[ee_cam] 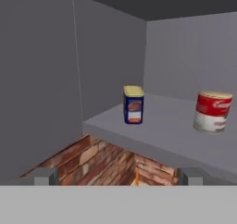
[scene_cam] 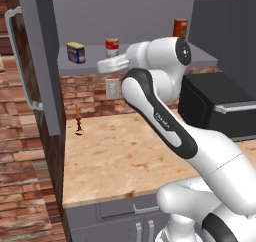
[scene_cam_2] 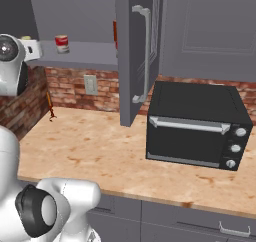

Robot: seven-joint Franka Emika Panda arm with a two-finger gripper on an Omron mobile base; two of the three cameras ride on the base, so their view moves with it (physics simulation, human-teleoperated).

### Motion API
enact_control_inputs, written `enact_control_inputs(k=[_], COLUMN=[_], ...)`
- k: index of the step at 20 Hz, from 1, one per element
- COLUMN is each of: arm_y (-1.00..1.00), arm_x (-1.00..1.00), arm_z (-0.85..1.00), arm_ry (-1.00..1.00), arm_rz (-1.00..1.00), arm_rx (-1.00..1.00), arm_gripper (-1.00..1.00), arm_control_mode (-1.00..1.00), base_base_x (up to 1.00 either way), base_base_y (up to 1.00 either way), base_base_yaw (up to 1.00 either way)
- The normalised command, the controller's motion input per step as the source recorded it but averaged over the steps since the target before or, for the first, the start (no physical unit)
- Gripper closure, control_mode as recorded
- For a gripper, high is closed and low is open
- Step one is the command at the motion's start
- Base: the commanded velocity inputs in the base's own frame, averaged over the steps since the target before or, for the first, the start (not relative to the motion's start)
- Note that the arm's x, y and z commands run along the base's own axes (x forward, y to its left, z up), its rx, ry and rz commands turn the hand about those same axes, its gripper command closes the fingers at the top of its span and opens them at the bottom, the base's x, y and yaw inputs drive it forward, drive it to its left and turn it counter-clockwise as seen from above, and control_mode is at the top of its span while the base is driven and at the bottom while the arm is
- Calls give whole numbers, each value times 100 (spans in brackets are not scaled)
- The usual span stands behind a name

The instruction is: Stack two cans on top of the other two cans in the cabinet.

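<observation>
The two-finger gripper [ee_cam: 118, 176] stands spread wide and empty, just short of the flat grey shelf [ee_cam: 162, 140] of the large grey cabinet [scene_cam: 150, 11]. On the shelf stand the squat blue can with yellow label [ee_cam: 133, 104], a red-and-white banded can [ee_cam: 212, 112] to its right, and a tall orange-red can [scene_cam: 180, 28] farthest right.

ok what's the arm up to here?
The arm has its gripper open and empty, raised toward the open cabinet's shelf. It hovers short of the shelf's front edge, aimed about at the blue can, with a red-and-white can off to the right. Both stand upright and apart on the shelf, and the orange-red can stands farther right. Nothing is stacked yet. The toaster oven sits on the counter below.
</observation>
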Motion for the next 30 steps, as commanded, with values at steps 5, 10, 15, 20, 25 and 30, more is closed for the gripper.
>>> enact_control_inputs(k=[5,10,15,20,25,30], arm_y=[18,9,0,-17,-16,-2], arm_x=[0,1,15,19,25,30], arm_z=[-5,0,0,0,0,0], arm_ry=[-5,-2,0,0,0,0], arm_rz=[4,4,0,0,0,0], arm_rx=[0,0,0,0,1,1], arm_gripper=[-100,-100,-100,-100,-100,-100], arm_control_mode=[-100,-100,-100,-100,-100,-100], base_base_x=[0,0,0,0,0,0], base_base_y=[0,0,0,0,0,0], base_base_yaw=[0,0,0,0,0,0])
